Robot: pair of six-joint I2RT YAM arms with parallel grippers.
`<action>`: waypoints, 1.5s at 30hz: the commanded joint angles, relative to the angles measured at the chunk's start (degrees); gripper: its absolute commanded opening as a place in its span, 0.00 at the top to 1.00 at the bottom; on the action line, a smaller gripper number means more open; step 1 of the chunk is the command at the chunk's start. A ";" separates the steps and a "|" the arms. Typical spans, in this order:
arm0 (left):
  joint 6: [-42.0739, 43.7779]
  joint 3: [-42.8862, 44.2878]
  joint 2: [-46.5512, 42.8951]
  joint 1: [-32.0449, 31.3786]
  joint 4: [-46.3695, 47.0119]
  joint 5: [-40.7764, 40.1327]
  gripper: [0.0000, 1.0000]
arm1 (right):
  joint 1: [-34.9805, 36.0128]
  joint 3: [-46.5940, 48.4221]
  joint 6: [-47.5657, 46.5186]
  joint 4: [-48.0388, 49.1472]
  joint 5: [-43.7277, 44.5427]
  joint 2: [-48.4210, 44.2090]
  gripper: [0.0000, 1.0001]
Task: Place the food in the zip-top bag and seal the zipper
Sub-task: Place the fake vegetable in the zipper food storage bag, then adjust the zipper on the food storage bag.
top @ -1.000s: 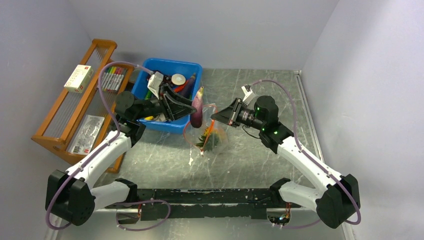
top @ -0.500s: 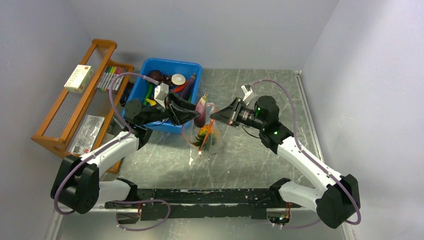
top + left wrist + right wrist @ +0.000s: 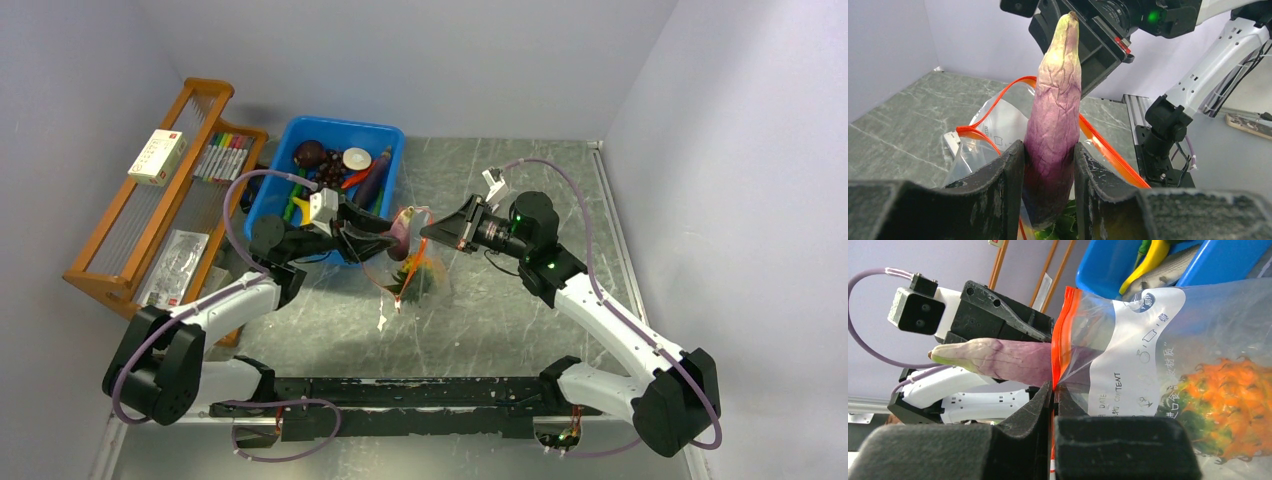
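Note:
My left gripper (image 3: pixel 383 232) is shut on a purple eggplant (image 3: pixel 401 230) and holds it upright at the mouth of the clear zip-top bag (image 3: pixel 417 272). In the left wrist view the eggplant (image 3: pixel 1055 110) sits between my fingers (image 3: pixel 998 185), its lower end just inside the red zipper strip (image 3: pixel 1108 150), above green leaves. My right gripper (image 3: pixel 432 233) is shut on the red strip (image 3: pixel 1060 340) and holds the mouth up and open. The orange pineapple (image 3: pixel 1233 405) lies inside the bag. Dark grapes (image 3: pixel 325 173) and a white-faced round piece (image 3: pixel 356 158) lie in the bin.
The blue bin (image 3: pixel 345 125) stands just behind the left gripper with more toy food. A wooden rack (image 3: pixel 110 260) along the left wall holds marker pens (image 3: pixel 222 157) and a white box (image 3: pixel 157 157). Walls close in left, back and right.
My left gripper has come down and forward with the eggplant, bringing its lower end into the bag's mouth. The right gripper has held the strip in place.

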 commanded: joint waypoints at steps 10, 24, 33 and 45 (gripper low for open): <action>9.08 0.65 -1.24 -0.98 -0.37 1.26 0.45 | -0.03 0.42 -0.11 2.95 -1.33 0.17 1.00; 21.96 7.70 -7.90 -1.46 -31.87 -9.63 0.50 | -0.03 1.48 -1.44 3.13 -2.67 1.47 1.00; 27.75 13.04 -11.63 -1.94 -49.56 -17.36 0.38 | -0.39 7.38 -10.40 0.16 -2.83 1.33 1.00; 27.20 10.86 -8.62 -1.95 -54.17 -23.23 0.53 | -0.55 5.09 -5.44 9.86 -11.95 5.15 1.00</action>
